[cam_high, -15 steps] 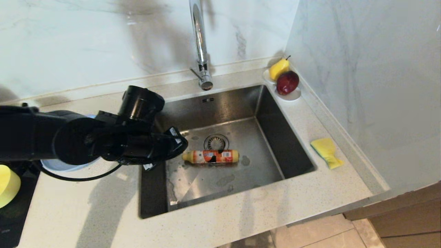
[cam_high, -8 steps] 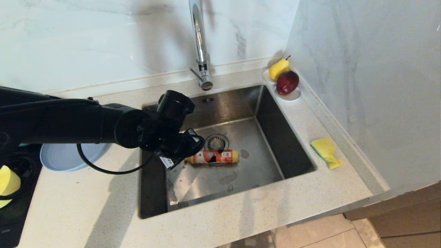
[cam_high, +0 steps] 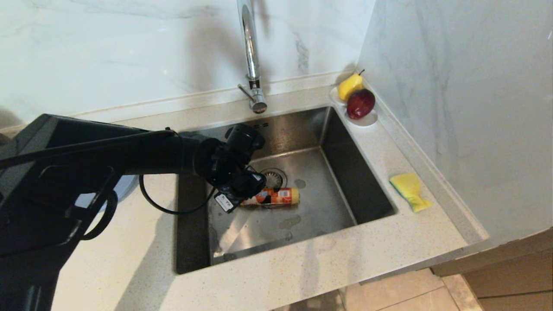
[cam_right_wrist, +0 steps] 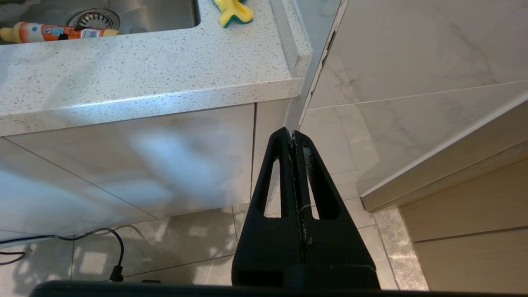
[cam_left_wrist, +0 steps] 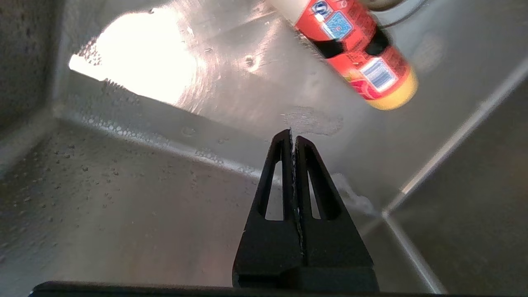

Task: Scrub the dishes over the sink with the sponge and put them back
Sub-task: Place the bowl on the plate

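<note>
A: How many things do you count?

B: One sink, square and steel, with one round drain and one tall faucet at its far rim. One orange detergent bottle lies on its side on the basin floor, just near of the drain. One yellow sponge lies on the table to the right of the sink. One white dish at the far right corner holds two fruits, a yellow pear and a red apple.

A: And the dishes?

B: Only a pale blue sliver of one plate shows on the table left of the sink, behind the left arm. I cannot see any bowls.

A: Where are the claws?

B: The left claw is down inside the sink at its left part, fingers pressed together and holding nothing. Its tip is close to the bottle but apart from it. The right claw is held higher than the table top, just past the table's near right corner, also pressed together and empty.

A: What room is there to move?

B: The basin floor right of the bottle is bare, with a few wet patches. The sponge sits in a narrow strip between the sink's right rim and the raised ledge by the wall. The near strip of table is broad.

A: Anything in the way?

B: The bottle lies across the basin's middle, and the left arm reaches across the table's left side, covering most of the plate.
</note>
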Available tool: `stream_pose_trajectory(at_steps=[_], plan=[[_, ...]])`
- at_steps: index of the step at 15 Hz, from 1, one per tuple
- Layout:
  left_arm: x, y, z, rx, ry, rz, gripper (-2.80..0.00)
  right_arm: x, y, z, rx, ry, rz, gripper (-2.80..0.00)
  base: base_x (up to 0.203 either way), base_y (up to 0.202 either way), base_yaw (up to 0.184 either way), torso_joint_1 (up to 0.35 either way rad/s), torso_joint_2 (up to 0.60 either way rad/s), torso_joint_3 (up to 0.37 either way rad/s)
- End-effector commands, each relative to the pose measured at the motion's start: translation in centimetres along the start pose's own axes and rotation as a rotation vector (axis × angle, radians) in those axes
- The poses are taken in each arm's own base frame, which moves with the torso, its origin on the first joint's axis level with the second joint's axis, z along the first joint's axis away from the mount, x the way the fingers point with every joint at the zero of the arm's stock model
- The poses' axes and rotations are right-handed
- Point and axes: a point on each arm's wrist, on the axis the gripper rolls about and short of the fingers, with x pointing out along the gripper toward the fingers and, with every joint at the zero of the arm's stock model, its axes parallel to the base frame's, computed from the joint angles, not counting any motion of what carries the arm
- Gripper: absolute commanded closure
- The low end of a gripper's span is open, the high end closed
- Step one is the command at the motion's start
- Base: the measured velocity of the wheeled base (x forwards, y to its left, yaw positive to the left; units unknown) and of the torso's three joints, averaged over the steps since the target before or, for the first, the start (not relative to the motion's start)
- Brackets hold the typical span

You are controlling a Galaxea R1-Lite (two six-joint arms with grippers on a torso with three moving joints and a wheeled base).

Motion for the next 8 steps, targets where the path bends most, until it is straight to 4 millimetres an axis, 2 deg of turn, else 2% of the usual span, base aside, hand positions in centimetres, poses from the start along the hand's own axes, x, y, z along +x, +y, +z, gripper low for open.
stream_pose_trajectory(at_steps=[1, 2, 3, 8], plan=[[1.6, -0.7, -0.1, -0.008, -0.002, 0.000, 0.00, 0.0, 0.0, 0.0, 0.000, 0.001, 0.001, 0.00, 0.000, 0.000, 0.000, 0.000, 0.00, 0.000], [1.4, -1.0, 0.1, -0.013, -0.009, -0.015, 0.00, 0.0, 0.0, 0.0, 0.000, 0.001, 0.001, 0.00, 0.000, 0.000, 0.000, 0.000, 0.00, 0.000], [1.2, -1.3, 0.3, -0.014, -0.014, -0.025, -2.80, 0.0, 0.0, 0.0, 0.000, 0.001, 0.001, 0.00, 0.000, 0.000, 0.000, 0.000, 0.00, 0.000], [1.1, -1.7, 0.6, -0.030, -0.019, -0.045, -2.80, 0.0, 0.0, 0.0, 0.000, 0.001, 0.001, 0.00, 0.000, 0.000, 0.000, 0.000, 0.00, 0.000]])
